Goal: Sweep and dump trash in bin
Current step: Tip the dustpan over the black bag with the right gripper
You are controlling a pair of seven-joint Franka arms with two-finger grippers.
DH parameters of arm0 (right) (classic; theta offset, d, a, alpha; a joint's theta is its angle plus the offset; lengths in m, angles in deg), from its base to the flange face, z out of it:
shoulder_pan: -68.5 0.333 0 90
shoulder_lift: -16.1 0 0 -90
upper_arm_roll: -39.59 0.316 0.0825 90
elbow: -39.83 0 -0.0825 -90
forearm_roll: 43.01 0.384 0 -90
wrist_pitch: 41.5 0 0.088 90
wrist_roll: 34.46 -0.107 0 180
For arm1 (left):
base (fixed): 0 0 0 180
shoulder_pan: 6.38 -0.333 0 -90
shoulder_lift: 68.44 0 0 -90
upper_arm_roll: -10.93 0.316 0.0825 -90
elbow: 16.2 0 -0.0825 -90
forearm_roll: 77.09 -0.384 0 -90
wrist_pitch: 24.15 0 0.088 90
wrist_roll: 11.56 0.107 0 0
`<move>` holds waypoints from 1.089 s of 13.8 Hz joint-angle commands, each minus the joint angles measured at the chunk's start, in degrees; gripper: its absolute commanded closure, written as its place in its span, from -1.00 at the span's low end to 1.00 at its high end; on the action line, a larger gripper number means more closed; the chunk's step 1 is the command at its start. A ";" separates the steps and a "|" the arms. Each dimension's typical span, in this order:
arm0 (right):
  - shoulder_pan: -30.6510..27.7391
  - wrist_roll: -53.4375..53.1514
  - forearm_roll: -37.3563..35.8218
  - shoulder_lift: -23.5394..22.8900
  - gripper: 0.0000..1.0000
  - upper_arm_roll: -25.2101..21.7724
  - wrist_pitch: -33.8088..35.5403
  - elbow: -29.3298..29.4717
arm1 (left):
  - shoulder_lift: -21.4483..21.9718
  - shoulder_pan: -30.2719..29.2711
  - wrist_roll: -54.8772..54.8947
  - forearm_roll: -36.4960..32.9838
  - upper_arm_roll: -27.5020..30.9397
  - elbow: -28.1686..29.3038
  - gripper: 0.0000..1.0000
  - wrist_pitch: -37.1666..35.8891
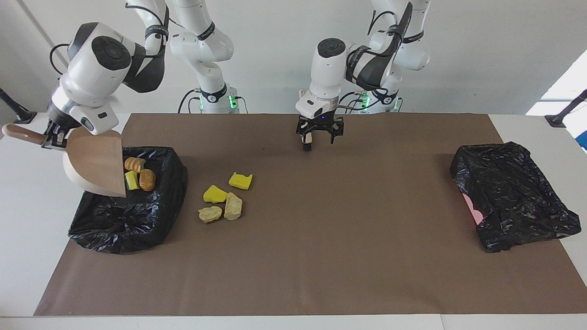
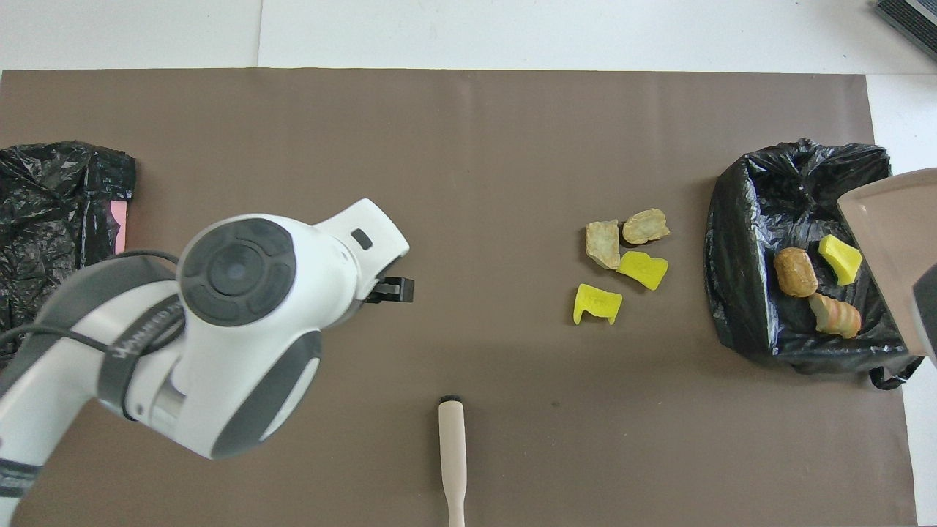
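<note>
My right gripper [image 1: 55,139] is shut on the handle of the beige dustpan [image 1: 98,162], which tilts steeply over the black-lined bin [image 1: 124,229] at the right arm's end. Three trash lumps [image 1: 140,173] lie in the bin [image 2: 739,293], one yellow and two brown [image 2: 796,271]. Several more trash pieces [image 1: 214,194], yellow and tan, sit on the brown mat beside the bin [image 2: 643,268]. The beige brush [image 2: 452,454] lies on the mat near the robots. My left gripper [image 1: 319,134] hangs open high over the mat, to the left of the brush [image 1: 306,145], holding nothing.
A second black bag [image 1: 513,197] [image 2: 58,241] with a bit of pink showing lies at the left arm's end. In the overhead view the left arm's wrist [image 2: 241,329] covers part of the mat. White table borders the brown mat [image 1: 344,256].
</note>
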State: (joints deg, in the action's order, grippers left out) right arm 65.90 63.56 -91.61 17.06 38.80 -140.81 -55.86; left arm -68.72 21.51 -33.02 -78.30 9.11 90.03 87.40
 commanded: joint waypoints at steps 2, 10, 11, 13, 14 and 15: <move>-0.21 -11.50 8.85 0.27 1.00 5.79 6.85 2.88 | 1.25 -10.20 12.91 -0.90 -0.72 -9.01 -1.00 -9.40; 5.48 -54.37 37.86 -4.11 1.00 6.95 1.26 -1.33 | 1.34 -23.49 26.55 -0.63 -0.37 -21.15 -1.00 -21.37; 8.11 -60.08 38.67 -5.77 1.00 6.95 -0.51 -1.51 | 1.25 -24.11 27.08 -0.72 -0.29 -21.77 -1.00 -21.81; 13.91 -73.96 40.59 -9.99 1.00 6.95 -4.37 -1.34 | 1.08 -26.21 27.79 -0.37 -0.29 -22.91 -1.00 -23.04; 16.29 -80.38 42.78 -11.75 1.00 6.95 -6.40 -1.17 | 0.82 -27.01 28.49 -0.20 -0.37 -23.35 -1.00 -24.44; 17.62 -86.71 45.33 -13.42 1.00 6.95 -8.07 -0.90 | 0.99 -27.10 29.63 -0.02 -0.29 -23.27 -1.00 -25.06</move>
State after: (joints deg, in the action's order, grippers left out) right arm 81.56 -14.05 -50.18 6.13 45.87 -146.51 -57.68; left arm -66.50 -4.18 -5.30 -78.31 9.53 69.31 65.25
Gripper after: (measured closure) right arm 0.687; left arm 0.000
